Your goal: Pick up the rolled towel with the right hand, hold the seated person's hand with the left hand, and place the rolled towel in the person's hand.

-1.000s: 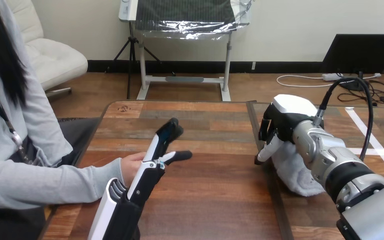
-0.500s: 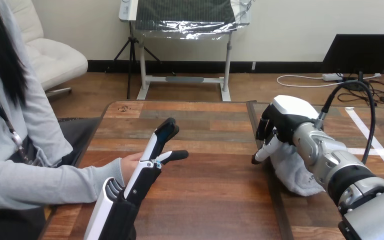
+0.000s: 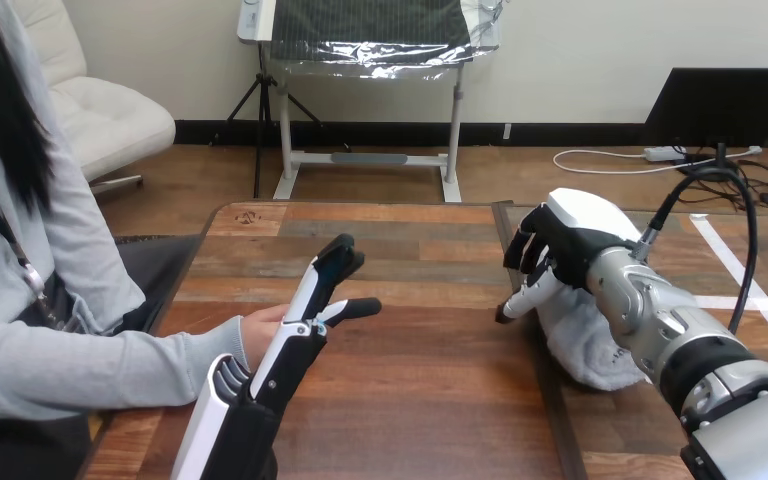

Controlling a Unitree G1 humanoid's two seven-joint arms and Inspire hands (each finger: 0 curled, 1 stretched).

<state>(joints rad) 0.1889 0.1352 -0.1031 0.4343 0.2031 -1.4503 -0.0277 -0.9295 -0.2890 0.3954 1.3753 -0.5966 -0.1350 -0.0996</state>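
Note:
The white rolled towel (image 3: 588, 345) lies on the table's right part, under my right hand (image 3: 570, 240). That hand's fingers curl down over the towel's far end, and its thumb reaches past the towel's left side. My left hand (image 3: 305, 320) stands on edge at the left with fingers straight and thumb pointing right. The person's hand (image 3: 258, 335) rests on the table just left of it, touching or very close to its palm side; my fingers are not curled round it.
The wooden table (image 3: 410, 400) has a seam running front to back just left of the towel. The person's grey sleeve (image 3: 90, 365) lies along the table's left edge.
My right hand has shifted slightly left over the towel, its thumb tip further left. My left hand has barely moved beside the person's hand.

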